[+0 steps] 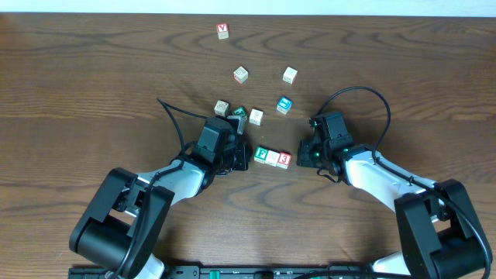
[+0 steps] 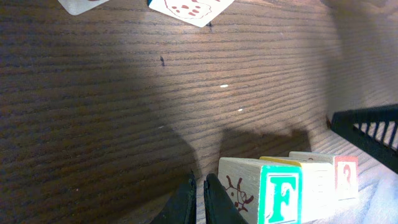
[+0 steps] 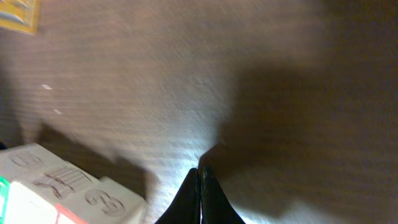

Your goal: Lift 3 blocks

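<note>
The 3 blocks sit side by side in a row on the wooden table: a green-faced "F" cube, a pale cube and a red-faced "3" cube. My left gripper is shut and empty, its tips down at the table right against the left side of the "F" cube. My right gripper is shut and empty too. It stands just right of the "3" cube, with a small gap of table between them.
Several loose cubes lie farther back: a red-faced one, two pale ones, a blue-faced one, and a cluster just behind my left gripper. Black cables loop over the table near both wrists.
</note>
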Robot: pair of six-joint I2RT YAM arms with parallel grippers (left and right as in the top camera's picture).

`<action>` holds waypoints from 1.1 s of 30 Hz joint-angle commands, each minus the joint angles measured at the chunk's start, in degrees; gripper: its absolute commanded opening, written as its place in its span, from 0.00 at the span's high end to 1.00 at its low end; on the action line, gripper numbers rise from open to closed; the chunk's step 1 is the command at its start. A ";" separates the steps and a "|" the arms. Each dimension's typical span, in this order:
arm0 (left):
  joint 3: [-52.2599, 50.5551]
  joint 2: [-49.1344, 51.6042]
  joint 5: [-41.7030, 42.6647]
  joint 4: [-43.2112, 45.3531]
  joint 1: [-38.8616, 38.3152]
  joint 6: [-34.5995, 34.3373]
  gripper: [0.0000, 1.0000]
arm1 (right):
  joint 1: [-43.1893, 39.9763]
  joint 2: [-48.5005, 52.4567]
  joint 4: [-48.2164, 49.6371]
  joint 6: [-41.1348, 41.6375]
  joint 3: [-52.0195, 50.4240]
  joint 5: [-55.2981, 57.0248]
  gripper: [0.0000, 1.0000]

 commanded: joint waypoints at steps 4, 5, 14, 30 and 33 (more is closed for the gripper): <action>0.85 0.66 0.17 0.09 -0.04 -0.04 0.92 | -0.50 0.79 4.72 -1.18 -0.70 -6.80 0.99; 0.85 0.66 0.17 0.09 -0.04 -0.04 0.92 | -0.50 0.79 5.33 -1.18 -0.70 -7.69 0.99; 0.85 0.66 0.17 0.11 -0.04 -0.04 0.92 | -0.42 0.79 5.51 -1.20 -0.70 -12.26 0.99; 0.85 0.66 0.15 0.11 -0.04 -0.04 0.92 | -0.37 0.79 4.07 -1.18 -0.70 -13.73 0.99; 0.85 0.66 0.15 0.11 -0.04 -0.04 0.92 | -0.37 0.79 3.58 -1.20 -0.72 -13.70 0.99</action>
